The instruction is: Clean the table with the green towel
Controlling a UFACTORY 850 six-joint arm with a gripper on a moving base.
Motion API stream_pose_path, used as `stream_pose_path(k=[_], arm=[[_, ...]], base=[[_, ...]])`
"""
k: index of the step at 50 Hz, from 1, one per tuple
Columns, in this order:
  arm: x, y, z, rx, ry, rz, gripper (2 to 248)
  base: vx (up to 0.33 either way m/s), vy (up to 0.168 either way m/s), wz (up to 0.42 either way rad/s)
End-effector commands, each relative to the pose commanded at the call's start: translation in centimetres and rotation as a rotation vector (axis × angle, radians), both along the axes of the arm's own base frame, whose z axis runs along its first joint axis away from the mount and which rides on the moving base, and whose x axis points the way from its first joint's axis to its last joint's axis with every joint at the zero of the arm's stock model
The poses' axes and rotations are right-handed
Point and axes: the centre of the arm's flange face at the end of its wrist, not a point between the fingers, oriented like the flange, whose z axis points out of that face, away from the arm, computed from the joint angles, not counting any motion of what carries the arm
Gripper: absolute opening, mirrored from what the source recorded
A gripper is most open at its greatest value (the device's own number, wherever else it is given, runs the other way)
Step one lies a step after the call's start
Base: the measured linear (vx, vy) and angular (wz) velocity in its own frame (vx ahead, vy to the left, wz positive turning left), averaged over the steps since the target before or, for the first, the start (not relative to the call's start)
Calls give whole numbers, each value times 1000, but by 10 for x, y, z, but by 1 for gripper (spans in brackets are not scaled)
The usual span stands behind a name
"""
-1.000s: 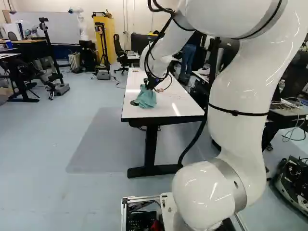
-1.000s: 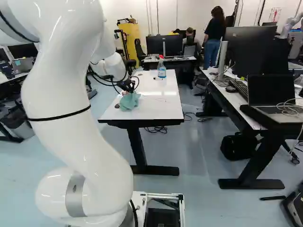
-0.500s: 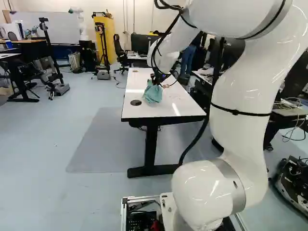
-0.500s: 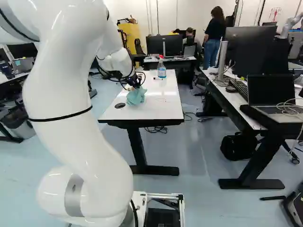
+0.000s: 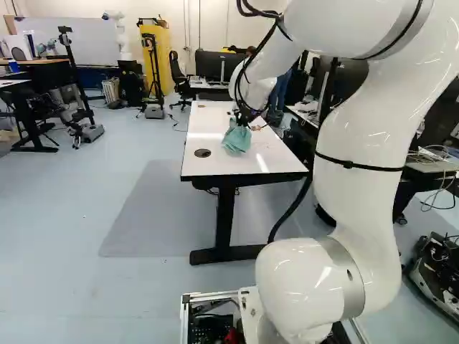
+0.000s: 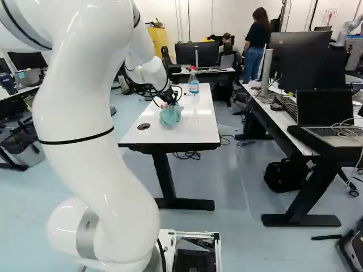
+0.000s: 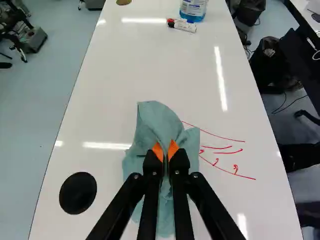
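Red scrawl [image 7: 220, 148] by grn towel [image 7: 154, 122]

Green towel [image 7: 154, 120] crumpled, peaked; on the white, red-marked table [image 7: 125, 65].

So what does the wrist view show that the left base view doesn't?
Only the wrist view shows the bottle and the marker lying by it.

Only the left base view shows the arm's white links, a table leg and the whiteboard.

Both show the table, the black disc on it, and the gripper holding the towel. I can't tell whether the red lines show in the left base view.
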Motion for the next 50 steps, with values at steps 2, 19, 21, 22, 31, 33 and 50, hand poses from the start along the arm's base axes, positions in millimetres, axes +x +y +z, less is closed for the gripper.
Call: stream_pose_path(k=[2, 19, 21, 22, 31, 33, 50], arm=[[2, -3, 0, 0, -1, -5, 31], [30, -13, -2, 0, -14, -21, 31], [34, -13, -2, 0, -16, -20, 31], [35, -12, -2, 0, -17, -19, 31], [52, -5, -3, 0, -26, -7, 31], [55, -3, -4, 0, -28, -4, 31], [83, 18, -6, 0, -45, 29, 31]], base=[[0, 0, 0], [0, 0, 0], [0, 0, 0], [0, 0, 0], [0, 0, 0], [0, 0, 0], [0, 0, 0]])
